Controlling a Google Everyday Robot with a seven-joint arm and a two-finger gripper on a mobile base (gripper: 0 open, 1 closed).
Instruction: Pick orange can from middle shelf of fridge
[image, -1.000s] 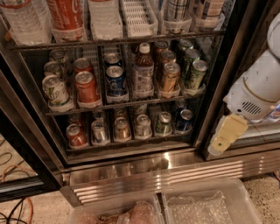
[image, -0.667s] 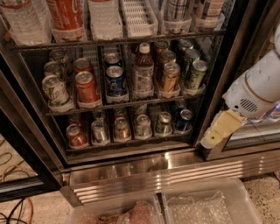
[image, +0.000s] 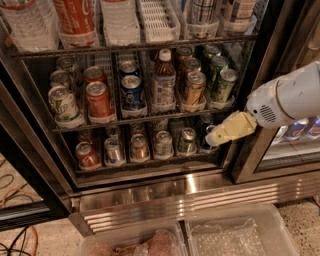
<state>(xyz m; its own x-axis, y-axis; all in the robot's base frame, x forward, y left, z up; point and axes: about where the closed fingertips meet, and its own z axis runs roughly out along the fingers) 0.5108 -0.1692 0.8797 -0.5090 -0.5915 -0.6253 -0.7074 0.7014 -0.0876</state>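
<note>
Closest to the camera, two clear plastic bins (image: 235, 232) sit on the floor in front of the fridge (image: 200, 192), just below its ribbed steel base. Above them the white arm (image: 292, 100) reaches in from the right. Its cream-coloured gripper (image: 214, 138) hangs in front of the dark upright at the right edge of the open compartment, tip pointing down and left. It sits just below the level of the middle shelf (image: 150, 119) and touches nothing. Whether the gripper is released or clenched cannot be told from this angle. Past it, on the lower rack (image: 150, 161), a row of cans stands upright with silver tops showing. On the middle shelf, the orange can (image: 193, 88) stands upright at the front of its white lane holder, second lane from the right, well apart from the gripper and up-left of it. Similar bronze cans are lined up behind it. A brown bottle with a white cap (image: 163, 80) stands just to its left, then a blue can (image: 132, 92) and a red can (image: 99, 100). Green cans (image: 225, 84) fill the lane to its right. Farthest up, the top rack (image: 125, 47) carries large bottles.
</note>
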